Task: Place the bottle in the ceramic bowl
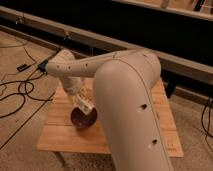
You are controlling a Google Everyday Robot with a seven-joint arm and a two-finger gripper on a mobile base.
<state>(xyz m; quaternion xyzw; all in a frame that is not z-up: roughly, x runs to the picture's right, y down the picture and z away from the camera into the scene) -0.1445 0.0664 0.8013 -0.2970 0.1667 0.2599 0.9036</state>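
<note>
The gripper's body hangs whitish and pale right over the bowl (82, 119); from this angle I cannot tell whether the bottle touches the glaze. The gripper (84, 105) is pointing down at the bowl's far edge, fingers pressed together on the bottle. The bowl itself, dark maroon and glossy, sits on the left half of the table (60, 140), with bare wood showing in front of it and to its left.

Above the gripper the wrist climbs up and left to a rounded joint, and from there the arm (127, 100) sweeps right and down, a big cream-coloured link filling the middle of the view and hiding much of the tabletop's right side. The table's far right corner peeks out beyond it.

On the floor (20, 150) to the left, black cables (17, 92) loop about, and a small dark box (22, 66) lies near the wall. Behind the table runs a long grey rail (185, 62) against a dark background.
</note>
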